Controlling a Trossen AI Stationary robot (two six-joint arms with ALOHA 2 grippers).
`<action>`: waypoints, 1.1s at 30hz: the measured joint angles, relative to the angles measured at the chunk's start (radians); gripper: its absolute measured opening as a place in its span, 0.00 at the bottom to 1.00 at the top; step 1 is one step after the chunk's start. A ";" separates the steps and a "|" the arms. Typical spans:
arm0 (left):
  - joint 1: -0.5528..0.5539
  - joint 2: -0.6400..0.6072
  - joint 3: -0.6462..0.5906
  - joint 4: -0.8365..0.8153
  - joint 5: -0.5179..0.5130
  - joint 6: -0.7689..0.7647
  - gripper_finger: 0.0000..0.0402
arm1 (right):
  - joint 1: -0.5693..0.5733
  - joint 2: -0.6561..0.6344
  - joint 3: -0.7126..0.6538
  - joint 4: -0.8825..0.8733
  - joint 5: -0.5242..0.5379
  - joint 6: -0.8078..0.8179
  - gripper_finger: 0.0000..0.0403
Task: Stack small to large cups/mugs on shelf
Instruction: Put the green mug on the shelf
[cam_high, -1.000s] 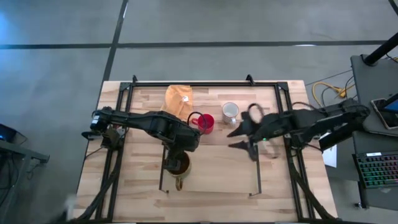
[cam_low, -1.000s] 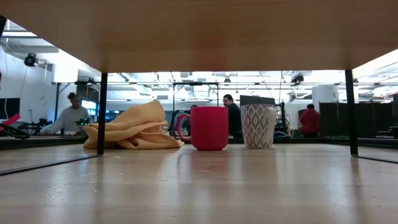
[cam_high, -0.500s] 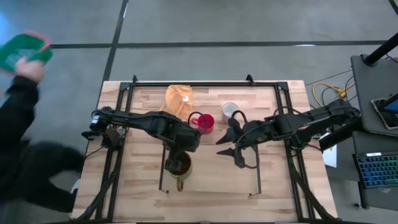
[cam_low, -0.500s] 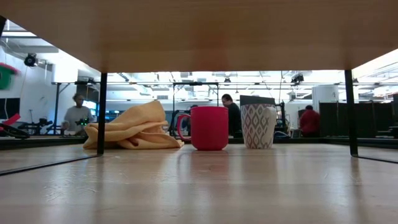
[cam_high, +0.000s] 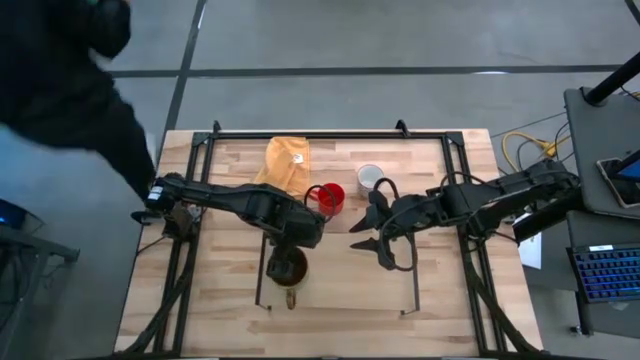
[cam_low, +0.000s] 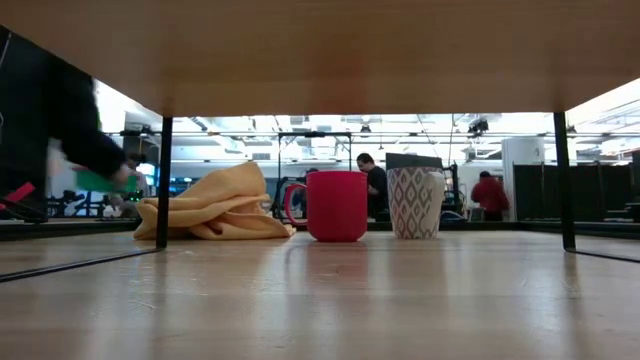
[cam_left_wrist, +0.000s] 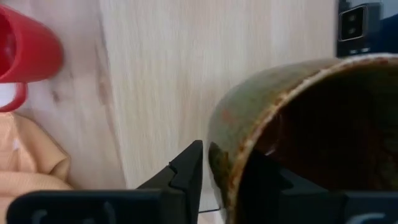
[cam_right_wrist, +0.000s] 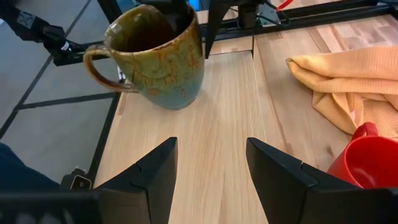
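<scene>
The olive-brown mug (cam_high: 287, 270) (cam_right_wrist: 158, 59) sits tilted at the shelf board's (cam_high: 340, 285) left end, handle (cam_high: 290, 299) toward the near edge. My left gripper (cam_high: 284, 250) (cam_left_wrist: 224, 177) is opening around its rim. My right gripper (cam_high: 353, 237) (cam_right_wrist: 211, 168) hovers open over the board's middle, fingers pointing toward the olive mug. The red mug (cam_high: 330, 197) (cam_low: 337, 205) and the white patterned mug (cam_high: 370, 177) (cam_low: 415, 202) stand upright on the tabletop beyond the shelf's far edge. My left gripper loosely straddles the olive mug's rim (cam_left_wrist: 222, 158), on the side away from the handle. One finger (cam_left_wrist: 264, 177) is inside the mug and one (cam_left_wrist: 186, 171) is outside. The fingers come from above. The mug is tilted; whether its base clears the board, I cannot tell.
A yellow cloth (cam_high: 287, 160) (cam_low: 215, 205) lies crumpled on the tabletop left of the red mug. Black frame rails (cam_high: 195, 200) run along both table sides. A person in dark clothing (cam_high: 70, 80) leans in at the table's far-left corner. Bare board lies under my right gripper.
My right gripper has moved slightly toward the table's left and has stayed open. A person has come up to the table's far-left corner.
</scene>
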 joint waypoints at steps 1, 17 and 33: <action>0.000 0.000 0.000 0.000 0.000 0.003 0.20 | 0.000 -0.002 0.000 -0.001 0.000 0.000 0.46; 0.000 -0.018 0.002 -0.048 -0.022 0.021 0.20 | -0.007 -0.023 -0.004 -0.001 0.090 -0.015 0.46; 0.001 -0.019 0.002 -0.003 -0.021 0.059 0.20 | -0.007 -0.024 -0.004 -0.001 0.133 -0.026 0.46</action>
